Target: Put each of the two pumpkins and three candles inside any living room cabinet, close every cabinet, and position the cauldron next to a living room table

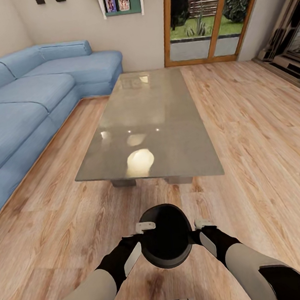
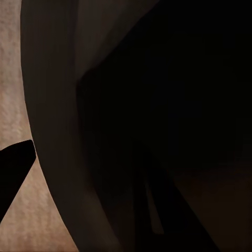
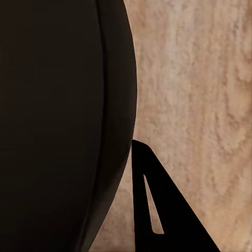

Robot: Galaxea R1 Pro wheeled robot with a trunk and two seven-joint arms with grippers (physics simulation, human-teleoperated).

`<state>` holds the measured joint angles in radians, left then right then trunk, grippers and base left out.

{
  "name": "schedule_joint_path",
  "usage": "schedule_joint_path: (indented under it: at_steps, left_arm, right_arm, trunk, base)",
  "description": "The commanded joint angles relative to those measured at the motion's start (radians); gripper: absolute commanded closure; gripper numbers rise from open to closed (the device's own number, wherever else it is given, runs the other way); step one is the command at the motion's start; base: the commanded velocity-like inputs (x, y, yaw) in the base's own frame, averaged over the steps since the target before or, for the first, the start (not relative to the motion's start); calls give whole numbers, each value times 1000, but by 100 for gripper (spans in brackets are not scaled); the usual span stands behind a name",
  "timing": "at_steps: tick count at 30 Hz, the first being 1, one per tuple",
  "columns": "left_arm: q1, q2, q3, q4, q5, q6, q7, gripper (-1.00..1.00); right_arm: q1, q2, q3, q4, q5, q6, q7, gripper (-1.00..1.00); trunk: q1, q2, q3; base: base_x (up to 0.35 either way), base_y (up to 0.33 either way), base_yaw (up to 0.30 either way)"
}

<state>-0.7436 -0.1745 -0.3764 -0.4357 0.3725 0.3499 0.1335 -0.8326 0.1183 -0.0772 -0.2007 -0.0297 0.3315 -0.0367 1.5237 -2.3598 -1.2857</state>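
- Both arms reach forward and low in the head view, forearms angled inward toward each other.
- The left gripper (image 1: 145, 228) sits at the left rim of the cauldron (image 1: 166, 235), a pale finger (image 1: 145, 226) lying over the rim's edge.
- The right gripper (image 1: 200, 226) presses the pot's opposite side, wrist bent inward.
- In the right wrist view, one dark finger (image 3: 157, 210) lies just beside the black wall.
- Whether either gripper's jaws actually clamp the rim cannot be told.
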Motion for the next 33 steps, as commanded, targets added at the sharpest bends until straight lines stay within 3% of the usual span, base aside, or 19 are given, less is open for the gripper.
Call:
schedule_joint_path:
  at_steps: [1,33]
  left_arm:
    - [0,0,-6,-1,14,3,6,100]
    - [0,0,-6,-1,14,3,6,100]
  right_arm:
    - [0,1,-13,-3,-26,4,-2,100]
    - [-1,1,-13,-3,-26,5,-2,100]
  trunk:
    - [0,0,-1]
    - [0,0,-32]
  base:
    - [0,0,0]
    - [0,0,9]
